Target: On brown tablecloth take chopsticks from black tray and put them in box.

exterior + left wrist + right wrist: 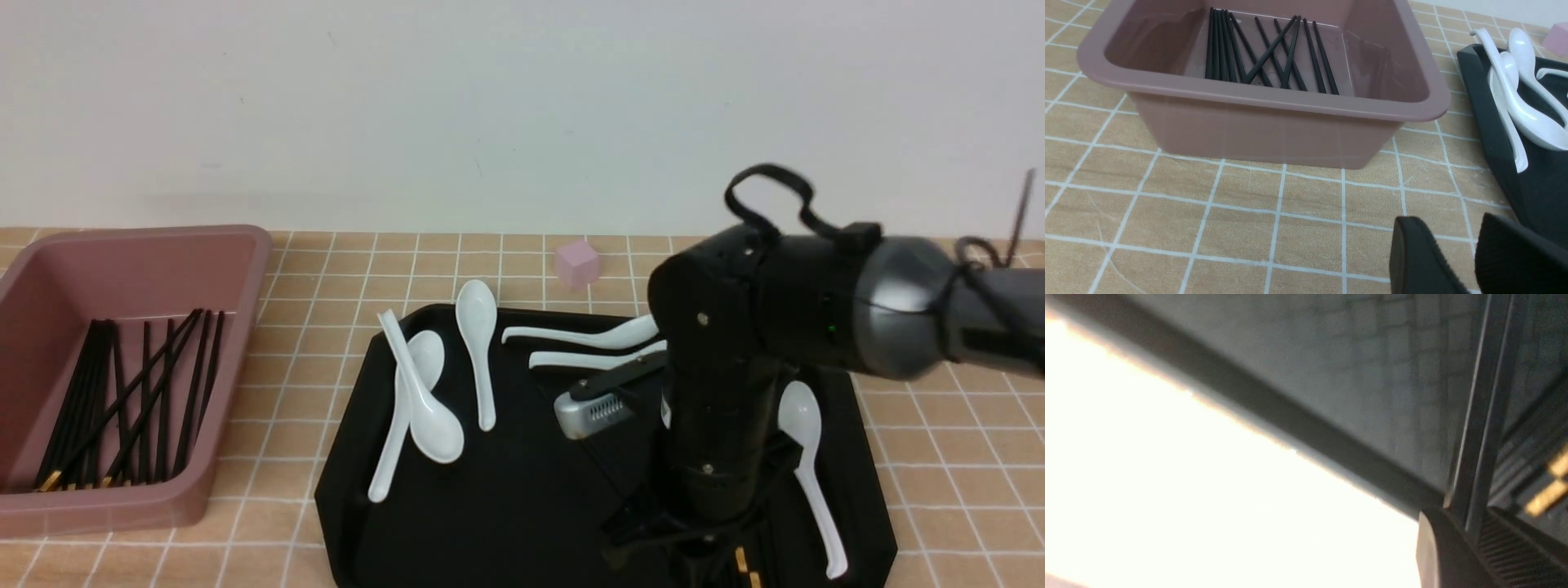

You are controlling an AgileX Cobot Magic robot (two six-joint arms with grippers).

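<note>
The black tray (506, 506) lies on the brown tablecloth (286, 392), with the mauve box (122, 245) to its left. Several black chopsticks (139, 392) lie in the box, also shown in the left wrist view (1265, 53). My right gripper (694, 559) is down at the tray's near edge. In the right wrist view it (1470, 526) is shut on two chopsticks (1478, 416). More chopsticks with gold bands (1541, 500) lie beside them on the tray. My left gripper (1470, 245) hovers open and empty over the cloth, in front of the box (1274, 98).
Several white ceramic spoons (429, 408) lie across the tray, one (804, 457) right of my right arm. A small pink cube (577, 263) sits behind the tray. The tray's edge (1535, 183) is close to my left gripper.
</note>
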